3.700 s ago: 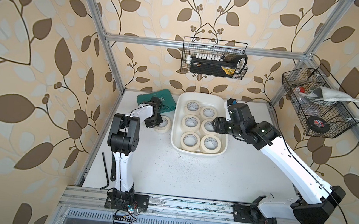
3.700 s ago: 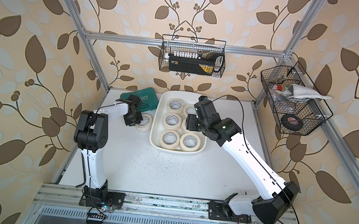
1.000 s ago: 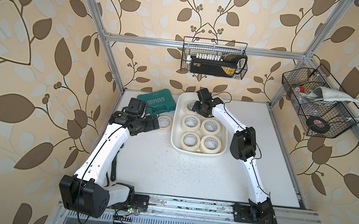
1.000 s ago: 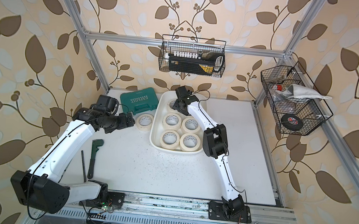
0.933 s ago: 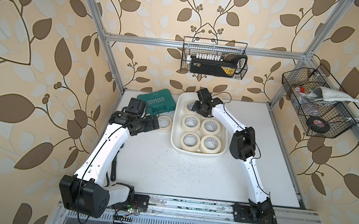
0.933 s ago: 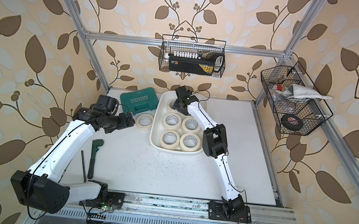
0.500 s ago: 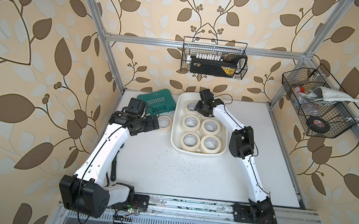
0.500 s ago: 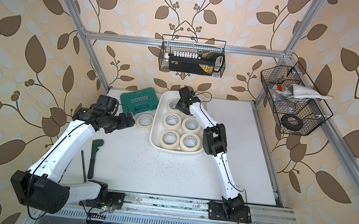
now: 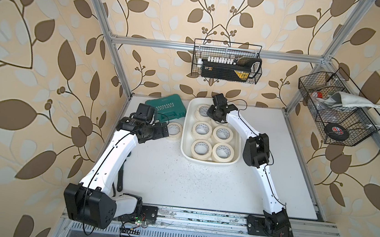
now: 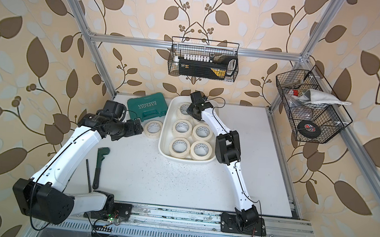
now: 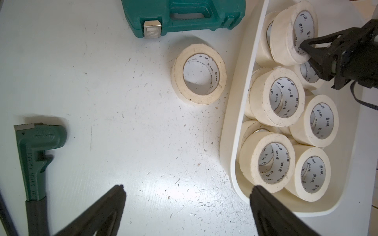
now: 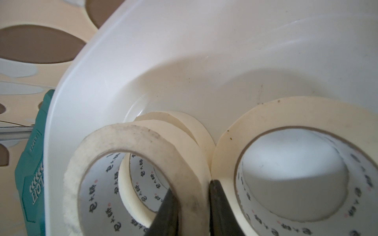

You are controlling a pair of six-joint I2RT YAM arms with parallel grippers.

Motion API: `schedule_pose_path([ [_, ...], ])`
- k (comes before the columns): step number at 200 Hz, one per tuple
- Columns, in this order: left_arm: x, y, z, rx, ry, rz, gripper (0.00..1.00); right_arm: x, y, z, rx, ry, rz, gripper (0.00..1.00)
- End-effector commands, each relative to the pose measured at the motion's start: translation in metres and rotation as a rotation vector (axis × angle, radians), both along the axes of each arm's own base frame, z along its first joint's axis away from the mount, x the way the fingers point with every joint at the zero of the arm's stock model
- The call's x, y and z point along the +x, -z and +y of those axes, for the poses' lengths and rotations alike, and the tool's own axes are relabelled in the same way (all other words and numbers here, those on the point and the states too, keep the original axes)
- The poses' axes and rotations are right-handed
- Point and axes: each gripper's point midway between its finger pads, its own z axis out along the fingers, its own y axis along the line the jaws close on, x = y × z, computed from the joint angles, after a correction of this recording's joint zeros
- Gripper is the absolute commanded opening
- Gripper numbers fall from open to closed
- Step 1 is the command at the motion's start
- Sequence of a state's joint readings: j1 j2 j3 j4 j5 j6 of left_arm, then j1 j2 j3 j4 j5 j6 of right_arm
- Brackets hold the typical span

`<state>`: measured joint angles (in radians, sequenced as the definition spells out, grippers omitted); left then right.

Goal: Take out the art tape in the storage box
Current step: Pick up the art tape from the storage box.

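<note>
White tabletop [image 9: 189, 185], upper centre in a top view: grasping, my right gripper [image 12: 191, 188] clamps one art tape roll [image 11: 283, 38] by its wall inside the storage box [image 9: 208, 162], left gripper [image 11: 187, 188] gapes empty; next, I reckon, lift clear of rim.

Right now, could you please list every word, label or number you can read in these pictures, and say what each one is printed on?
"EXPLOIT": lid of the teal tool case.
"HEAVY DUTY 10": handle of the green pipe wrench.
Cores of the art tape: repeated printed marks, not readable as words.
Label on the black tape roll: too small to read.
</note>
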<state>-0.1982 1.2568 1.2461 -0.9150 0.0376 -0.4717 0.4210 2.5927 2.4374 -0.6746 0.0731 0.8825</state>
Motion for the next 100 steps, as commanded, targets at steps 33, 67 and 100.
schedule_pose_path([
  [33,0.005,-0.010,-0.008,-0.019,0.034,-0.029,0.99,0.001,-0.018,-0.006,0.020,-0.003,-0.027,0.04],
  [67,0.005,-0.014,-0.008,-0.018,0.037,-0.040,0.99,-0.001,-0.042,-0.009,0.008,-0.032,-0.071,0.00],
  [100,0.007,-0.016,-0.004,0.000,0.023,-0.044,0.99,-0.006,-0.064,-0.018,-0.015,-0.058,-0.090,0.00],
])
